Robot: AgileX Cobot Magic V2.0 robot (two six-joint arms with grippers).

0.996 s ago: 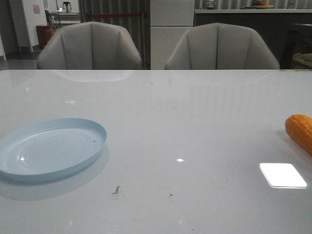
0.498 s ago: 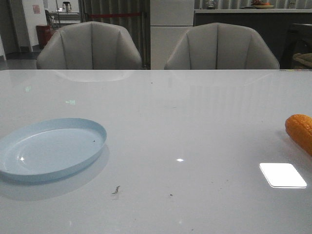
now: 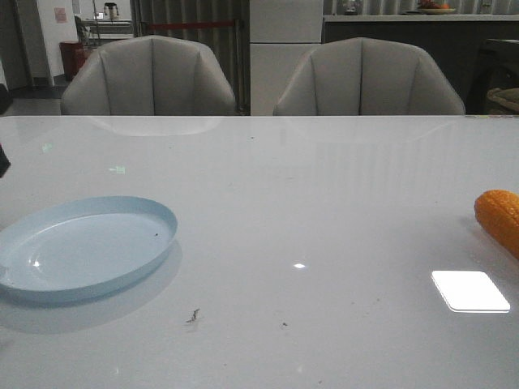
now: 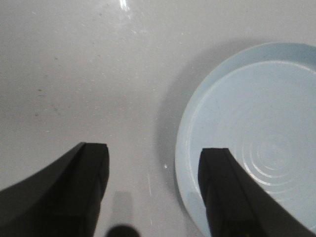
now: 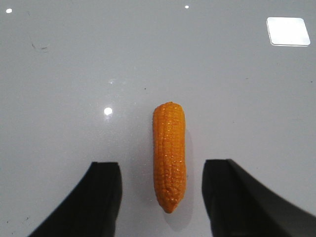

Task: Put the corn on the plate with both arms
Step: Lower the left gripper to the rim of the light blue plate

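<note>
Orange corn (image 5: 170, 155) lies on the table below the spread right gripper (image 5: 160, 197) fingers

You have a glossy, smooth grey counter (image 3: 324, 203) mirroring the lights. The corn (image 5: 169, 155) looks like shiny plastic with bumpy kernel rows. The pale blue plate (image 3: 122, 212) looks smooth, faintly ringed inside.

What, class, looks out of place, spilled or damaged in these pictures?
Nothing stands out. The plate sits flat and whole on the table's left, empty; the corn lies intact on the right, below the open right gripper's fingers. Only small dark marks dot the table.
</note>
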